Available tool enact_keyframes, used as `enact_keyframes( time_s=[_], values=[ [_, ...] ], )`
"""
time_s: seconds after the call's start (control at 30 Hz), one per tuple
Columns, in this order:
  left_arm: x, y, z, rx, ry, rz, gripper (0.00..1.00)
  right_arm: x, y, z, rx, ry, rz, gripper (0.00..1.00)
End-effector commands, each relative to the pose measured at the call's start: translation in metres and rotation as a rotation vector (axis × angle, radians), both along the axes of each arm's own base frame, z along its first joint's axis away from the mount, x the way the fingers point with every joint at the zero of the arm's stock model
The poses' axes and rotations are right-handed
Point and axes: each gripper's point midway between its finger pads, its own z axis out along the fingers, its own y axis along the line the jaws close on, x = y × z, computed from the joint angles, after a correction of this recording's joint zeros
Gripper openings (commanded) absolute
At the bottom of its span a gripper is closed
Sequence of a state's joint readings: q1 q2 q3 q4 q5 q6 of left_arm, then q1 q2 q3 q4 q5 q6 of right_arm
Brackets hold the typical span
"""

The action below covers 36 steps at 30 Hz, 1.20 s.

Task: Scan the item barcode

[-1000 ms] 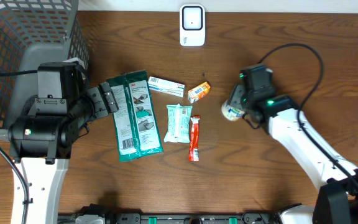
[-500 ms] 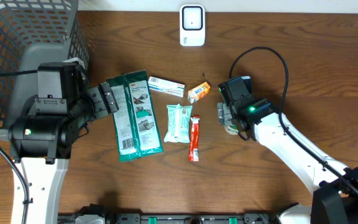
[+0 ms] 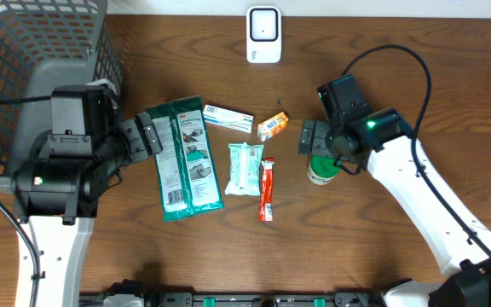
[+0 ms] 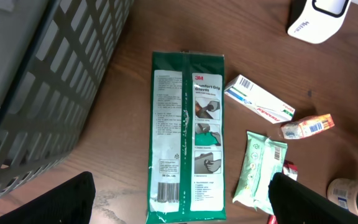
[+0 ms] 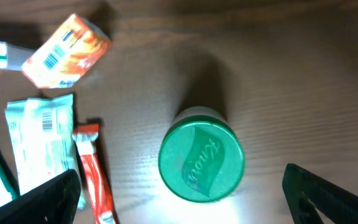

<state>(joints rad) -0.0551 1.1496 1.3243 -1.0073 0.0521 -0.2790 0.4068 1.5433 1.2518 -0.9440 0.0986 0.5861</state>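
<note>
Beneath the spread right gripper (image 5: 182,196), the green-lidded Knorr canister (image 5: 201,163) is being left standing, just released, presumably scanned.

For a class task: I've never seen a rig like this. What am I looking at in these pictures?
Two robot arms stand at a table, each ending in a two-finger gripper. One picture looks straight down; the other two come from a camera on each wrist, with that arm's fingers in the bottom corners. On the table lie a green packet, white box, orange box, wipes pack and red stick; a green-lidded jar stands upright. A scanner sits at the far edge, a grey basket on the left. The left gripper and right gripper are open and hold nothing; the right one hovers over the jar.
</note>
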Motion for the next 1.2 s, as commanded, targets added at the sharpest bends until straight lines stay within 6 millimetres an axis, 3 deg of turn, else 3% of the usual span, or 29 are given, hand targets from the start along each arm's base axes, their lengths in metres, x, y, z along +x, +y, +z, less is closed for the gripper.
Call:
enact_keyframes(
  time_s=[0.0,0.13,0.23,0.53,0.63,0.93,1.17],
  values=[
    [0.001,0.002,0.003,0.021,-0.007,-0.007,0.9,-0.017,-0.004,-0.032,0.048,0.071,-0.17,0.99],
    [0.001,0.002,0.003,0.021,-0.006,-0.007,0.9,-0.04,-0.004,-0.074,0.159,0.151,-0.466,0.99],
    [0.001,0.002,0.003,0.021,-0.006,-0.007,0.9,-0.049,-0.001,-0.088,0.23,0.191,-0.635,0.99],
    [0.001,0.002,0.003,0.021,-0.007,-0.007,0.9,-0.035,0.001,-0.086,0.253,0.13,-0.619,0.89],
    [0.001,0.002,0.003,0.021,-0.006,-0.007,0.9,-0.022,-0.001,-0.082,0.262,0.071,-0.629,0.8],
    [0.001,0.002,0.003,0.021,-0.007,-0.007,0.9,0.003,-0.003,-0.073,0.318,-0.039,-0.717,0.81],
    [0.001,0.002,0.003,0.021,-0.006,-0.007,0.9,0.006,-0.007,-0.071,0.289,-0.064,-0.7,0.75]
  ],
)
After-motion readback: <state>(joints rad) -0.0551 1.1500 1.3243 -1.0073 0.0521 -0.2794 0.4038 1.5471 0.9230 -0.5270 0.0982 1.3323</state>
